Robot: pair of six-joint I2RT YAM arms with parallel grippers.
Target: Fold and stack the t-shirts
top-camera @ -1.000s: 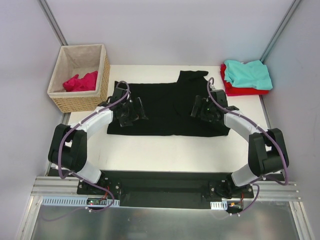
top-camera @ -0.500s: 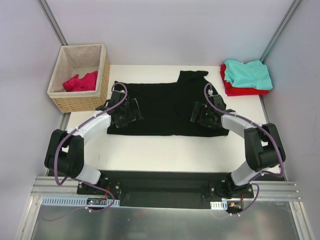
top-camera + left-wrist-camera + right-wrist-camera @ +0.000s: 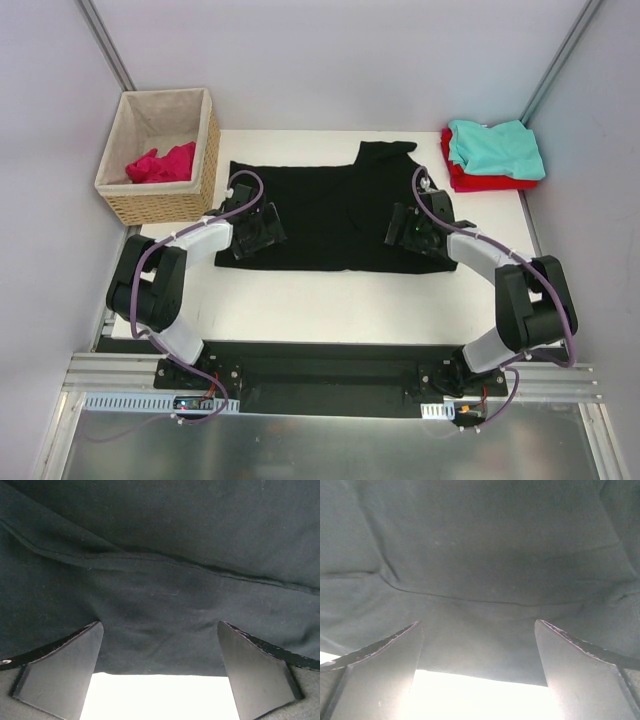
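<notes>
A large black t-shirt (image 3: 335, 215) lies spread flat across the middle of the table. My left gripper (image 3: 262, 228) hovers low over its left part, jaws wide open, with the cloth's near hem (image 3: 160, 672) between the fingers. My right gripper (image 3: 405, 228) stands open over the right part, the black cloth (image 3: 480, 605) filling its view. A teal t-shirt (image 3: 495, 148) lies folded on a red t-shirt (image 3: 485, 180) at the back right corner. A magenta-pink t-shirt (image 3: 160, 163) sits crumpled in the basket.
A woven wicker basket (image 3: 160, 205) with beige lining stands at the back left, just left of the black cloth. White table surface (image 3: 330, 300) runs between the shirt's near hem and the arm bases.
Both grippers have moved down and slightly toward the near hem of the black t-shirt. The left arm's elbow has swung inward. The shirt itself has not moved.
</notes>
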